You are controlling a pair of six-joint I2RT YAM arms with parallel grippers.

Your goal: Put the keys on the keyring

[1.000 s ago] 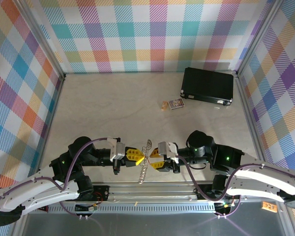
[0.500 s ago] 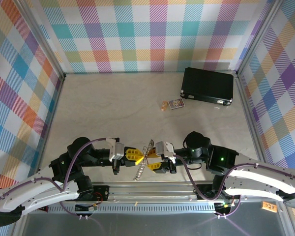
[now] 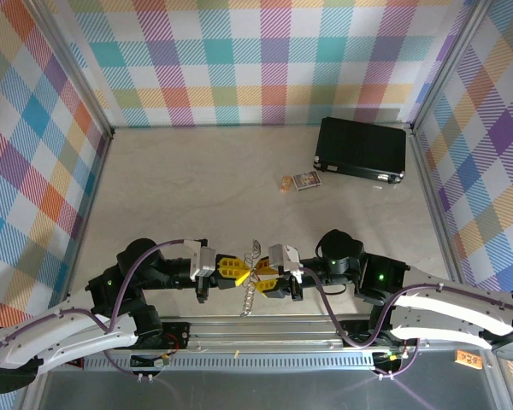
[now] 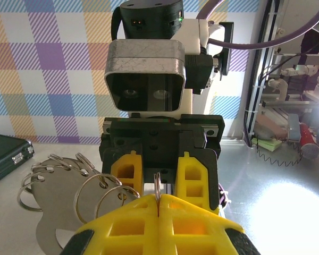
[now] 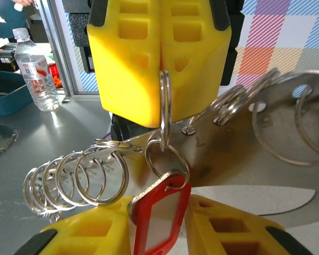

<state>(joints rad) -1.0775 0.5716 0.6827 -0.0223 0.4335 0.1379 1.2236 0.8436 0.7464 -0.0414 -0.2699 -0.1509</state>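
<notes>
I have the left pincer [image 4: 158, 204] clamped on the keyring [image 3: 250, 295], its length hanging downward at lower centre, with the key [image 5: 159, 210] dangling between the narrowly parted right pincer [image 5: 158, 226], grip unconfirmed.

Red head on key [image 5: 158, 215]; silver keyring [image 3: 249, 299]; yellow fingers on left pincer [image 3: 244, 274], right pincer [image 3: 262, 278]; black case [image 3: 362, 149]; pastel plaid walls [image 3: 239, 60].

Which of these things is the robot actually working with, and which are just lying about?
Part of the job:
- keyring, pinched by the left gripper
- red key, at the right gripper

Just lying about:
- black case
- small card
- water bottle
</notes>
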